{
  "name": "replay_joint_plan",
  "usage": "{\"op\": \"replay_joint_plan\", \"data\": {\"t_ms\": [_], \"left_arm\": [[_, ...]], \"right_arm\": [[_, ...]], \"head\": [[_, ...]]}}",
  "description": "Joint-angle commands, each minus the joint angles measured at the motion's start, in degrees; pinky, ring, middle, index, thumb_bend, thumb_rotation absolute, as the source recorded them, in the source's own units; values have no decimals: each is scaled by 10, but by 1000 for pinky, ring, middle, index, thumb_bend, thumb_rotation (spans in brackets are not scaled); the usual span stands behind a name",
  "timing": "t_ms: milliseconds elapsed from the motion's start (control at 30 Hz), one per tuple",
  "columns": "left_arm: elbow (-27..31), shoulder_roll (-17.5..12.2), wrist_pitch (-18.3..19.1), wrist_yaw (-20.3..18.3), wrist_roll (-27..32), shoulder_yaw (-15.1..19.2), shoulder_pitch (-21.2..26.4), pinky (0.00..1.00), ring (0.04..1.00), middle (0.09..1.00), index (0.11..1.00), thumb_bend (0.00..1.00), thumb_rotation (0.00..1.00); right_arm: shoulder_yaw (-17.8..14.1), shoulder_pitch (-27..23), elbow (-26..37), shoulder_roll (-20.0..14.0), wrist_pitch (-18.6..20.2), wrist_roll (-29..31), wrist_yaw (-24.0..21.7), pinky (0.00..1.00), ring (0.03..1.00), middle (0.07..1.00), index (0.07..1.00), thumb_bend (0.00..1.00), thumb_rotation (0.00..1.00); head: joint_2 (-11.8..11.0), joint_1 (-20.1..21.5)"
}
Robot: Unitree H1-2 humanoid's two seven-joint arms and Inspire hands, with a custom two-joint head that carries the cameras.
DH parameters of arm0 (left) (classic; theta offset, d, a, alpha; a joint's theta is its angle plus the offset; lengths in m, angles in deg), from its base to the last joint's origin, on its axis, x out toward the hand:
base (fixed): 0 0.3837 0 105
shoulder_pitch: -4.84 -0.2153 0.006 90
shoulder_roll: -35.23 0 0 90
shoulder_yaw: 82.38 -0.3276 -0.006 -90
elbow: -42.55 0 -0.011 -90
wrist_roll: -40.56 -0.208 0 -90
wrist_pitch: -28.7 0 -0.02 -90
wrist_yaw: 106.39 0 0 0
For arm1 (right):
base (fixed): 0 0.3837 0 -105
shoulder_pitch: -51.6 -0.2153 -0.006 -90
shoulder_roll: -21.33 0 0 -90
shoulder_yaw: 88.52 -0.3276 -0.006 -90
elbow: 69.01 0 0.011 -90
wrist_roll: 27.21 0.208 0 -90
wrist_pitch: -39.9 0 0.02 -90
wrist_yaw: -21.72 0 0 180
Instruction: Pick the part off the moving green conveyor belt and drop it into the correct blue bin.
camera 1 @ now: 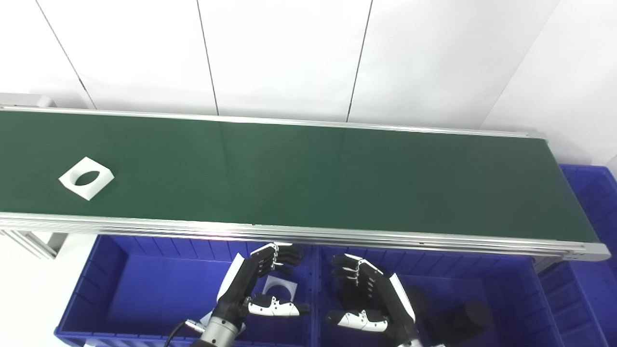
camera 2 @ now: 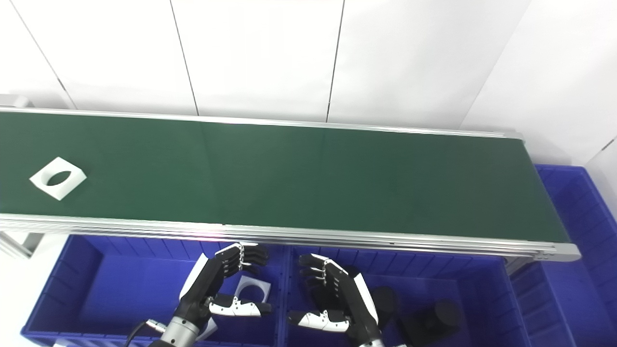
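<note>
Left eye view: green conveyor belt (camera 1: 308,178) crosses mid-frame, mostly bare.
Part: white square part with a round hole (camera 1: 87,178), far left of frame, nearer the belt's front rail.
Left bin (camera 1: 120,284): lower left; white holed piece (camera 1: 281,289) on its floor.
Left robot hand (camera 1: 262,284): over that bin, fingers apart, empty.
Right robot hand (camera 1: 368,294): over the right bin (camera 1: 511,289), fingers apart, empty.
Black cylinders (camera 1: 470,315): lower right, inside the right bin.

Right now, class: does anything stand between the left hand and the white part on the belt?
Nothing on the belt itself. The left hand waits open over the left blue bin, below the belt's near rail, which it must clear to reach the white part.
</note>
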State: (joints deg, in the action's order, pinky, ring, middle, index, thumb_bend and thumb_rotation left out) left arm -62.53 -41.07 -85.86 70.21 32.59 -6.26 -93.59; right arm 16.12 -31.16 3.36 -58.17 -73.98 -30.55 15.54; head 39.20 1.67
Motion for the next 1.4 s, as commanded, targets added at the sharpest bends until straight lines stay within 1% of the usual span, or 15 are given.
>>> {"op": "replay_joint_plan", "data": {"t_ms": [0,167,367,567,700,767,867,933,1000,1033,1100,1133,1167,1267,1367], "left_arm": [[9,1,-23,1,9,-2,13,590,661,680,670,803,35],[10,0,-23,3,3,-1,12,585,660,680,671,798,42],[11,0,-23,2,4,1,11,585,660,678,669,804,63],[13,0,-23,1,2,2,11,566,657,678,671,795,54],[12,0,-23,1,2,2,12,577,660,680,672,798,52],[10,0,-23,3,1,1,13,579,660,679,670,800,47],[4,4,-23,5,1,-1,15,584,663,679,669,805,48],[-4,8,-23,11,-7,-6,18,588,663,680,671,807,61],[-14,13,-23,19,-12,-13,22,592,663,677,671,808,69],[-22,16,-23,25,-16,-17,25,594,664,677,672,812,79],[-39,23,-23,35,-25,-21,30,598,668,680,674,833,128],[-47,26,-23,41,-30,-23,33,598,668,680,674,834,131],[-57,29,-23,48,-33,-26,36,592,668,682,674,838,133],[-77,32,-23,66,-38,-38,44,590,662,682,668,838,96],[-95,30,-24,87,-41,-57,53,604,658,682,666,838,84]], "right_arm": [[-5,-9,11,3,-30,7,4,662,724,771,750,893,278],[-11,-11,8,5,-30,13,5,661,718,758,745,866,228],[-11,-9,8,6,-30,10,5,666,726,764,747,876,244],[-10,-10,5,6,-30,7,11,660,722,763,742,887,263],[-10,-9,4,7,-30,8,12,660,723,764,742,891,263],[-11,-10,2,7,-30,9,11,660,724,765,742,887,256],[-13,-12,-5,4,-30,13,7,663,727,767,744,887,261],[-16,-12,-7,-2,-30,18,0,655,727,772,747,883,261],[-19,-12,-10,-9,-30,22,-6,661,729,777,756,872,266],[-23,-14,-15,-12,-30,27,-12,664,731,778,757,870,264],[-32,-16,-24,-16,-30,39,-27,681,740,782,760,870,256],[-38,-16,-30,-17,-30,45,-36,682,740,782,760,871,257],[-44,-17,-36,-18,-30,51,-44,687,742,781,759,875,260],[-60,-20,-51,-17,-30,60,-66,695,744,776,757,889,273],[-80,-24,-67,-14,-30,71,-91,693,742,771,753,903,270]], "head": [[0,-1],[0,0],[1,-1],[1,1],[0,2],[-3,-6],[-10,-41],[-14,-93],[-19,-122],[-27,-150],[-37,-166],[-43,-173],[-55,-185],[-64,-192],[-85,-208]]}}
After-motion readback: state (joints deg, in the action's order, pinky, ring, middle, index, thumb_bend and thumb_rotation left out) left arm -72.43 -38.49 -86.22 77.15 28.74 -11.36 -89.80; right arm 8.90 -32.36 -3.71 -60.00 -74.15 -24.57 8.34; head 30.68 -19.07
